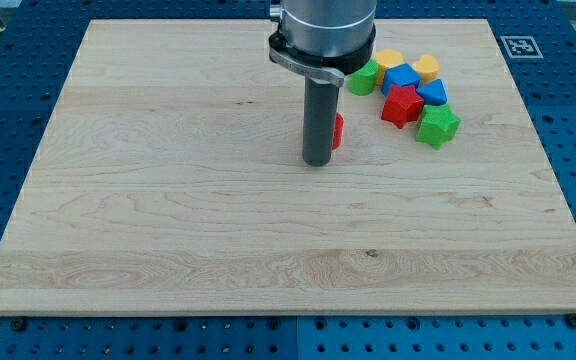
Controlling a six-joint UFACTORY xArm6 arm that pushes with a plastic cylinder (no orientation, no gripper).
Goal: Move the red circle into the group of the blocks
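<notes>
Camera view:
Tool: my tip (316, 162) is the low end of a straight dark rod, resting on the wooden board (168, 200) a bit toward the view's top of the board's middle. No jaws on it, so nothing clenched or grasped; it only stands beside a block.
Rod mount: grey metal cylinder w/ a clamp ring (308, 55) directly above the tip, cut off by the view's top edge.
Red circle: red circle (338, 131) sits just to the view's right of the rod, touching it or nearly so; can't tell which. Mostly hidden behind the rod, only a thin red sliver shows, shape can't really be made out.
Group: all to the view's upper right of the tip, well apart from the red circle.
Green block, near: green block (363, 79), roundish, closest of the group to the rod, up and right of the tip.
Yellow blocks: yellow block (389, 59) and a 2nd yellow block (427, 68) at the group's top side.
Blue blocks: blue block (402, 77) mid group; blue block, 2nd (432, 93) to its right.
Red star: red star (402, 105) right of the tip, touching the blue ones.
Green star: green star (437, 125), farthest right, just below the 2nd blue.
Surround: blue perforated table (28, 40) around the board; a black-white marker tag (519, 45) off the board's upper right corner.
</notes>
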